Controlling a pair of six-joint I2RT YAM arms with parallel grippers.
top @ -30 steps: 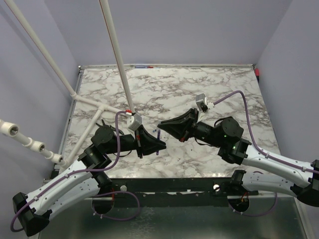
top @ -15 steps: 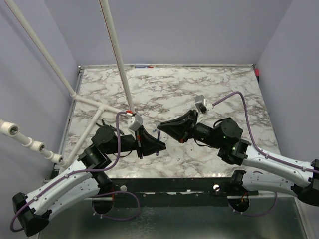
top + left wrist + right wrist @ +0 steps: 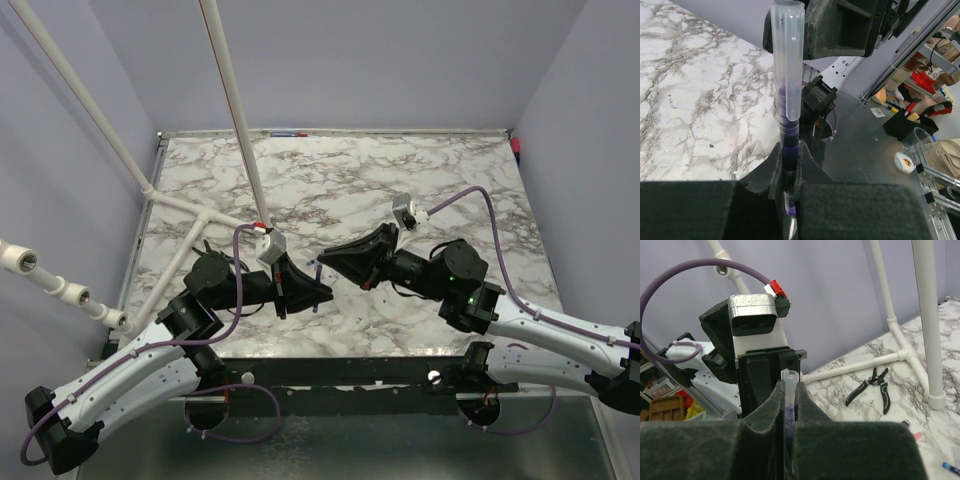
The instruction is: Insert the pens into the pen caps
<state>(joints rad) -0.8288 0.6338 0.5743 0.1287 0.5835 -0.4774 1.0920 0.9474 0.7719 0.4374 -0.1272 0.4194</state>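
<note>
A blue pen [image 3: 789, 137] stands between the jaws of my left gripper [image 3: 789, 152], which is shut on its barrel. A translucent pen cap [image 3: 787, 60] sits over the pen's upper end, with the blue showing through it. My right gripper [image 3: 788, 392] is shut on that same cap [image 3: 789, 382]. The left gripper's black body is right behind it. From above, the left gripper [image 3: 318, 292] and right gripper [image 3: 325, 257] meet tip to tip near the table's front middle, with the pen [image 3: 316, 303] a thin blue line between them.
Black-handled pliers [image 3: 874, 385] lie beside a white pipe frame [image 3: 920, 330] at the table's left. A small reddish piece [image 3: 916, 436] and a blue stick [image 3: 950, 468] lie on the marble. Thin red and blue items [image 3: 287, 133] rest at the back edge.
The right arm has shifted slightly toward the near edge. Both grips on pen and cap are unchanged, and the left arm has stayed put.
</note>
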